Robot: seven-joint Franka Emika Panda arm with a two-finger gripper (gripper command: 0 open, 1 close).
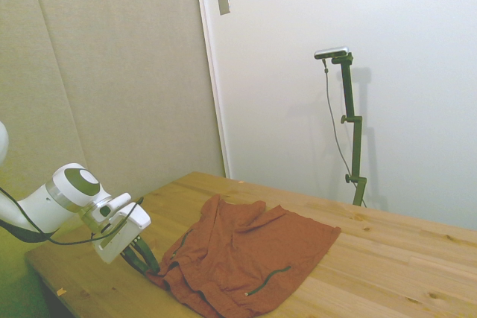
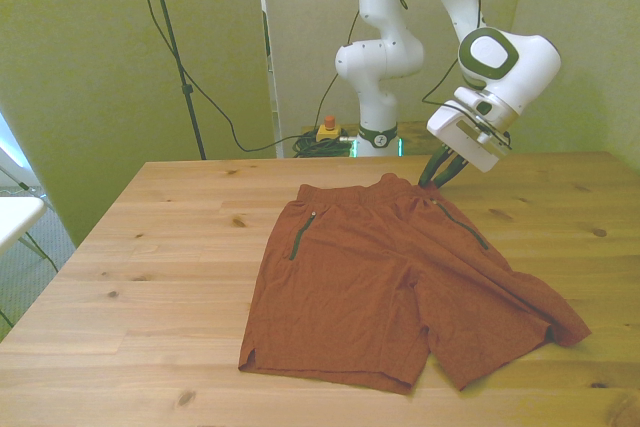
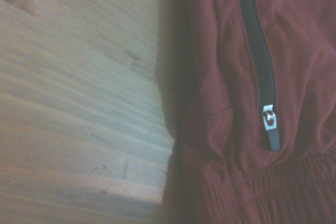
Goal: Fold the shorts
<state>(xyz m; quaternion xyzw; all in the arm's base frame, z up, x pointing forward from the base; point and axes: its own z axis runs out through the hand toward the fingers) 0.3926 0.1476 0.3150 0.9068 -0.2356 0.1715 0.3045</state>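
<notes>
We find the shorts (image 2: 400,277) spread flat on the counter (image 2: 170,267), soft, light and limp, so our end effector (image 2: 441,171), clenched on the waistband corner beside a pocket zip (image 3: 269,124), should lift gently from that hem.

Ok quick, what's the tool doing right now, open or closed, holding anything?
Tool: closed on the waistband corner of the shorts, at the front view's right end of the waistband.
</notes>
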